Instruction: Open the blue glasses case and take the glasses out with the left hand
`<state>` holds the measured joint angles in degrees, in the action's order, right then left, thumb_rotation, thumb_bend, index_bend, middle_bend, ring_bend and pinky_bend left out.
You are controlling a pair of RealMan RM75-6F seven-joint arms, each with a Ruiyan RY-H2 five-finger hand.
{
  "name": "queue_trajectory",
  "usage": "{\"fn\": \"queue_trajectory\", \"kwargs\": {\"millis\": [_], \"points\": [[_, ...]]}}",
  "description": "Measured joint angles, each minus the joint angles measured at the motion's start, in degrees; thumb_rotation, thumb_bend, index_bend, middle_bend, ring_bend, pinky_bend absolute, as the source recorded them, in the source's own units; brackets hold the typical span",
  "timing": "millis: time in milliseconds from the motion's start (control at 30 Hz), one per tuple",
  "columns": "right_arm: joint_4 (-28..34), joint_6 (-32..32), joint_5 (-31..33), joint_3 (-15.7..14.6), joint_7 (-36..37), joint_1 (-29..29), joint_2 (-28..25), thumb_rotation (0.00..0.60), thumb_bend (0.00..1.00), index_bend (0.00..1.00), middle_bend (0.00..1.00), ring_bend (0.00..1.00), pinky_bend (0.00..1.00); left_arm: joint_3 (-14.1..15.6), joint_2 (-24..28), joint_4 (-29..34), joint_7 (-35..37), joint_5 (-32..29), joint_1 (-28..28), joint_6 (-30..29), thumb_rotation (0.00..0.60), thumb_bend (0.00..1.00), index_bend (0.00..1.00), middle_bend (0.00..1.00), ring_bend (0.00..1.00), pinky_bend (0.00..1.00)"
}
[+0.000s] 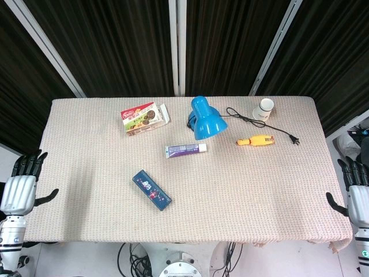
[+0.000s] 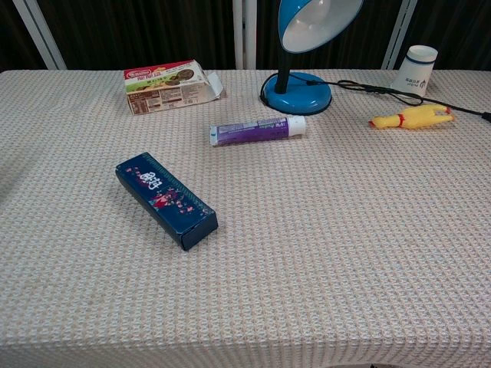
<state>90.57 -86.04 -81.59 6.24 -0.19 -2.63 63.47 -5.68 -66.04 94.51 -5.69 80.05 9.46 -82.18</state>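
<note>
The blue glasses case (image 1: 151, 190) (image 2: 166, 199) lies closed on the table, left of centre, angled with one end toward the front. No glasses show. My left hand (image 1: 22, 184) hangs beside the table's left edge, fingers spread and empty, well left of the case. Off the table's right edge my right hand (image 1: 354, 193) is likewise open and holds nothing. Neither hand appears in the chest view.
A cookie box (image 1: 144, 118) (image 2: 170, 85) sits at the back left. A blue desk lamp (image 1: 206, 118) (image 2: 307, 46) stands at back centre, its cord (image 1: 262, 124) running right. A purple tube (image 1: 185, 150) (image 2: 257, 130), a yellow rubber chicken (image 1: 257, 140) (image 2: 410, 116) and a paper cup (image 1: 263, 108) (image 2: 416, 69) lie nearby.
</note>
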Motion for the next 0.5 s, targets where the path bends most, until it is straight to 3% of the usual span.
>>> {"fn": "queue_trajectory", "kwargs": {"millis": [500], "points": [[-0.5, -0.2, -0.2, 0.2, 0.5, -0.1, 0.2, 0.6, 0.24, 0.0, 0.0, 0.0, 0.0, 0.3, 0.2, 0.7, -0.2, 1.0, 0.1, -0.2, 0.6, 0.17, 0.02, 0.0, 0.0, 0.0]]}}
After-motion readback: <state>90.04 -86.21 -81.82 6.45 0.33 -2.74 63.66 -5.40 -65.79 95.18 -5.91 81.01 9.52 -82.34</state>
